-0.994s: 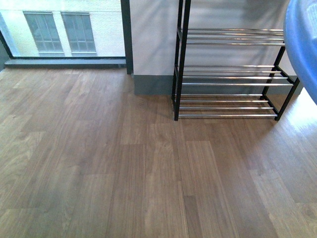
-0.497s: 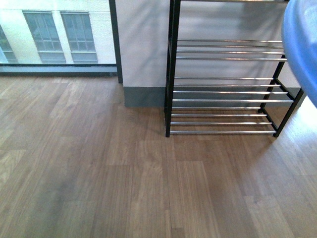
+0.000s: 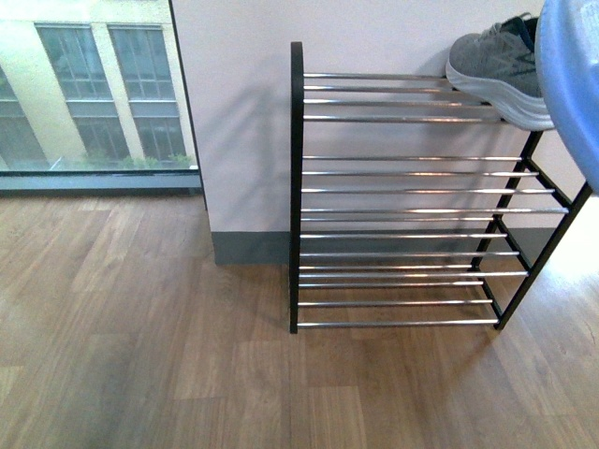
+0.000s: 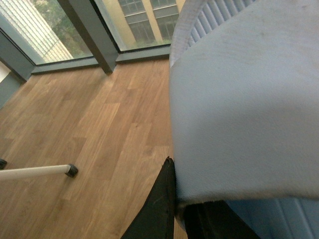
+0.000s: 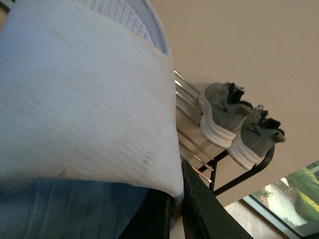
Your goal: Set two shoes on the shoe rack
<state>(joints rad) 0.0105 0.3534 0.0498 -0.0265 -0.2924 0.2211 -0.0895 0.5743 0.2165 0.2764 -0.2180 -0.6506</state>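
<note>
Two other shoes (image 5: 239, 124) sit side by side on the rack (image 3: 393, 187) top shelf – not done yet. Gripper states? Both shut – on the blue basket (image 5: 84, 99), in both wrist views.

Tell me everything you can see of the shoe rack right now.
The shoe rack has a black metal frame and shelves of thin chrome bars. It stands upright on the wood floor against the wall, right of the window. In the front view one grey shoe rests on its top shelf; the right wrist view shows two shoes side by side there. The lower shelves visible hold nothing.
</note>
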